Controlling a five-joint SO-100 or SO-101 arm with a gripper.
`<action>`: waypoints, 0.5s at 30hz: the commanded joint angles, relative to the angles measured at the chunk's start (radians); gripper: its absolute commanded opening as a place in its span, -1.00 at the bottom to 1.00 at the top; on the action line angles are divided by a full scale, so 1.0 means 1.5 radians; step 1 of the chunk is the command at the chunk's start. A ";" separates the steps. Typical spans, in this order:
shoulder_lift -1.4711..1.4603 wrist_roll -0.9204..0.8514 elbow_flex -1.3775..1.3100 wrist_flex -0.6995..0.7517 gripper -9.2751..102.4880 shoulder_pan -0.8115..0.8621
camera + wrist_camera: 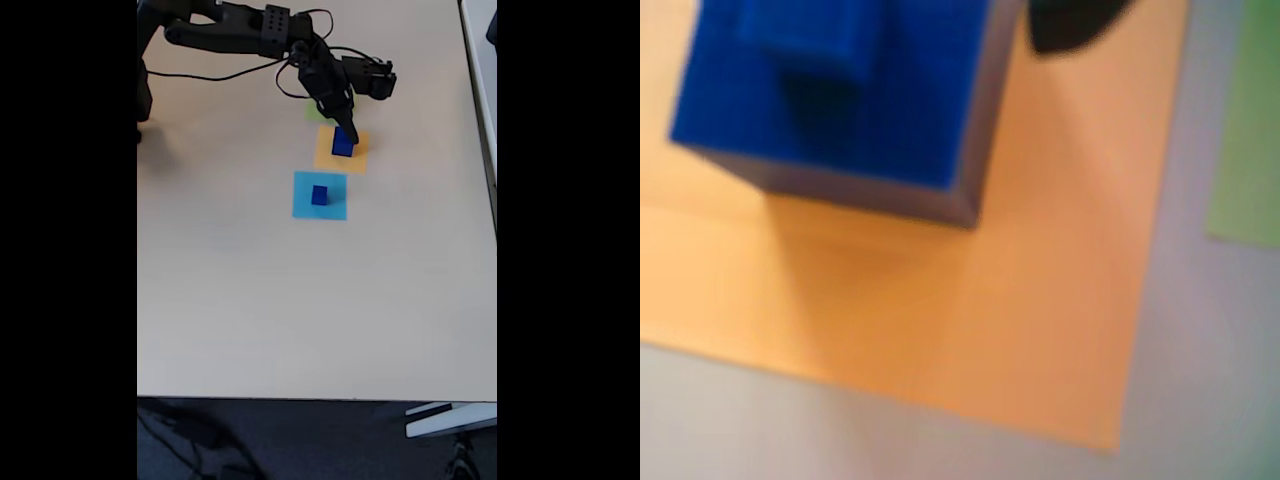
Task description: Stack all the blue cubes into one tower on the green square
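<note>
Arm reaching down-right, gripper (345, 133) tips at blue cube (343, 146) on orange square (328, 158); opening unclear.

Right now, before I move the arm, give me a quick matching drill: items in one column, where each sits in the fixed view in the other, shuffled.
Items:
1. larger blue cube
2. smaller blue cube
3. green square
4. tool

Places:
A. on the light-blue square
B. mostly hidden behind the arm
C. on the orange square
D. right at the cube on the orange patch

Pairs: 1-C, 2-A, 3-B, 4-D
</note>
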 commanded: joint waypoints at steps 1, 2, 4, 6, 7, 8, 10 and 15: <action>0.010 -0.005 0.002 -0.013 -0.36 0.011; 0.010 -0.005 0.007 -0.015 -0.37 0.011; 0.010 -0.007 0.012 -0.015 -0.38 0.013; 0.011 -0.008 0.016 -0.015 -0.38 0.015; 0.011 -0.010 0.016 -0.015 -0.39 0.016; 0.012 -0.011 0.016 -0.015 -0.40 0.016; 0.012 -0.015 0.016 -0.015 -0.41 0.017; 0.013 -0.017 0.016 -0.015 -0.46 0.020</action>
